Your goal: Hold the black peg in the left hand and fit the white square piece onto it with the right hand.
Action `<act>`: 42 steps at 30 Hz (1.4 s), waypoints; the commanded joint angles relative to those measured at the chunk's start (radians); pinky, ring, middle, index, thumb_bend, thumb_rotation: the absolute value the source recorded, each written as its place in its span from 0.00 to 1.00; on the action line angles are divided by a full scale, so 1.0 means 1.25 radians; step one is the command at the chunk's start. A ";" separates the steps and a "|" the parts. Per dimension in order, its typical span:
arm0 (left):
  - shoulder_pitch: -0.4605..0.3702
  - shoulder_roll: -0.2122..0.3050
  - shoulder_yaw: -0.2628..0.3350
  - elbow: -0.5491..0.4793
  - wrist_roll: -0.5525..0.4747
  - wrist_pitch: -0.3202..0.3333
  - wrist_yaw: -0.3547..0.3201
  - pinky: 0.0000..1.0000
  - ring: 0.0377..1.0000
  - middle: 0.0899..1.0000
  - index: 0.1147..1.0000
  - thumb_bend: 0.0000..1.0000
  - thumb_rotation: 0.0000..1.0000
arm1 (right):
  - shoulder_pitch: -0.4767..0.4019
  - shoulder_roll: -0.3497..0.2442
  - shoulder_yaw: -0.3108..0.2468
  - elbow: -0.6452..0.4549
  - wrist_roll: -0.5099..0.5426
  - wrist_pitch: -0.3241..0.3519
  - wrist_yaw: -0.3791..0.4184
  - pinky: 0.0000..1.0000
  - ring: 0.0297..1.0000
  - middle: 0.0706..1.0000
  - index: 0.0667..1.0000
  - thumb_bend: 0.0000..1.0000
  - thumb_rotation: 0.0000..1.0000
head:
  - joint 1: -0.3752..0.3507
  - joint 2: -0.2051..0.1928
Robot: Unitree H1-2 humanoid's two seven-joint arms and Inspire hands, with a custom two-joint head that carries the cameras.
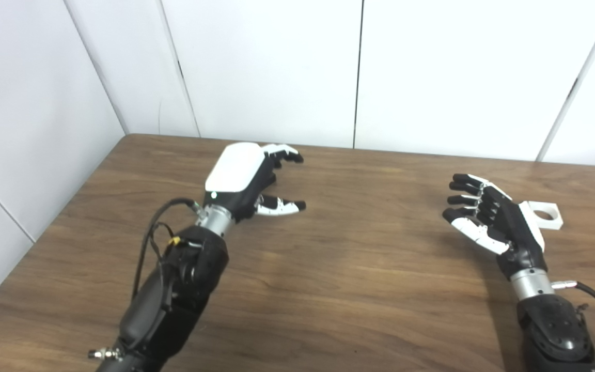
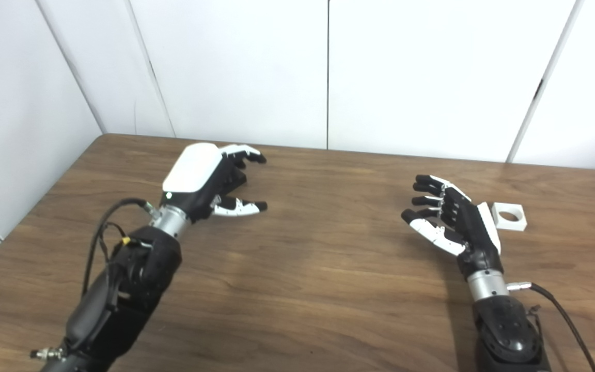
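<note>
- Two hands were raised over the wooden worktop (image 1: 328,289), and neither held anything.
- Left hand (image 1: 248,178): set just left of the worktop's centre, white back upward, fingers loosely curled with the thumb apart from them. Part of the black peg's base could be seen in both views; the rest sat hidden by this hand.
- Right hand (image 2: 455,225): palm turned inward toward the centre, fingers spread and slightly bent, empty.
- White square piece (image 2: 509,217): lay flat on the worktop with its round hole facing up, just beside the right hand on its outer, back-of-hand side. In the left eye view the hand overlapped the piece's near edge; in the right eye view a narrow strip of worktop showed between them, so the two were judged apart, not touching.
- Stage, as a judgement: the task had barely begun, with neither part yet grasped.
- Risk 1: the piece lay behind the right hand's back, not in front of its palm. A closing of the fingers from this pose would catch nothing, and a sideways turn of the wrist could knock the piece further toward the right edge.
- Risk 2: the piece was low and flat, so fingertips coming down on it could slide off its top or tip it.
- Risk 3: with the peg mostly hidden, the left hand could close on nothing, leaving the fitting step without its mate.
</note>
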 commanded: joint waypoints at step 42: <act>-0.232 -0.033 -0.010 0.312 0.220 0.266 -0.012 0.71 0.86 0.85 0.59 0.91 0.55 | -0.012 -0.005 -0.005 -0.013 0.004 -0.023 0.001 0.59 0.68 0.73 0.74 0.77 0.38 | -0.008 0.008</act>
